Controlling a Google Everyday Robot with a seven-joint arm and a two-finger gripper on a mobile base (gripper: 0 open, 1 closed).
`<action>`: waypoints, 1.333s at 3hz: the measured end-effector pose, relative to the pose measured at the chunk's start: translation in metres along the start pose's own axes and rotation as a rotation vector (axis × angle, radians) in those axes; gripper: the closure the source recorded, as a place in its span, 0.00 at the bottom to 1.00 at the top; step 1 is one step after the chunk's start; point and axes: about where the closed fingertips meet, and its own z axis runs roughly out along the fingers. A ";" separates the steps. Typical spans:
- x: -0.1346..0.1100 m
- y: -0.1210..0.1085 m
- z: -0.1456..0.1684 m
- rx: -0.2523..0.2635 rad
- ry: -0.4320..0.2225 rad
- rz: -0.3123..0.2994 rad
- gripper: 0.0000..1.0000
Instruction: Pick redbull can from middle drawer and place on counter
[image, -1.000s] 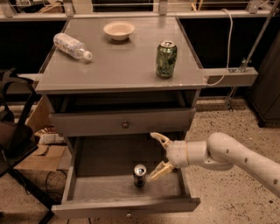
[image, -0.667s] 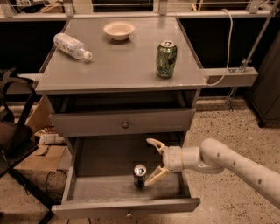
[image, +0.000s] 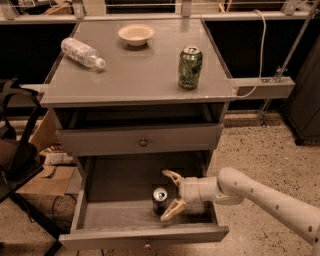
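The redbull can (image: 160, 199) stands upright on the floor of the open middle drawer (image: 120, 215), near its front middle, silver top showing. My gripper (image: 169, 194) comes in from the right on a white arm, inside the drawer. Its fingers (image: 172, 209) are spread open, one behind the can and one in front of it, just right of the can and not closed on it. The counter (image: 135, 75) is the grey cabinet top above.
On the counter stand a green patterned can (image: 190, 67) at the right, a white bowl (image: 135, 34) at the back, and a plastic bottle (image: 82, 52) lying at the left. A shallower drawer front with a knob (image: 143, 142) overhangs the middle drawer. A black chair (image: 15, 145) is at left.
My gripper has moved left inside the drawer, closer to the redbull can, with its fingers still open. The can has not moved.
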 end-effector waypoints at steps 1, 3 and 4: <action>0.022 0.008 0.017 -0.025 0.031 0.038 0.18; 0.021 0.007 0.047 -0.060 0.048 0.115 0.72; -0.036 -0.007 0.004 -0.008 0.065 0.189 1.00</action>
